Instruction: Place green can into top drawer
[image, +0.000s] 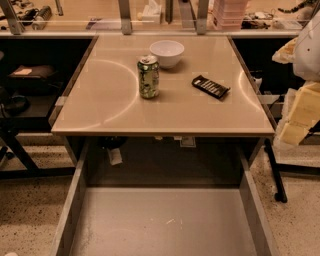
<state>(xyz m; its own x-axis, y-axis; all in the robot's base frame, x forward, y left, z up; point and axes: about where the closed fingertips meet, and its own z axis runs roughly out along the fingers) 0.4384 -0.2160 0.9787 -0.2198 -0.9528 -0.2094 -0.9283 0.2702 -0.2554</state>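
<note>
The green can (148, 76) stands upright on the beige table top (110, 105), left of centre and just in front of a white bowl. The top drawer (165, 220) is pulled out below the table's front edge; its flat grey bottom holds nothing and its low side walls run toward me. My gripper (299, 116) shows as pale yellow blocks under a white arm part at the right edge of the view. It is beside the table's right side, well apart from the can and holding nothing that I can see.
A white bowl (167, 53) sits behind the can. A dark flat packet (210, 86) lies to the right of the can. A black table leg with a caster (276, 172) stands at the right. Cluttered benches run along the back.
</note>
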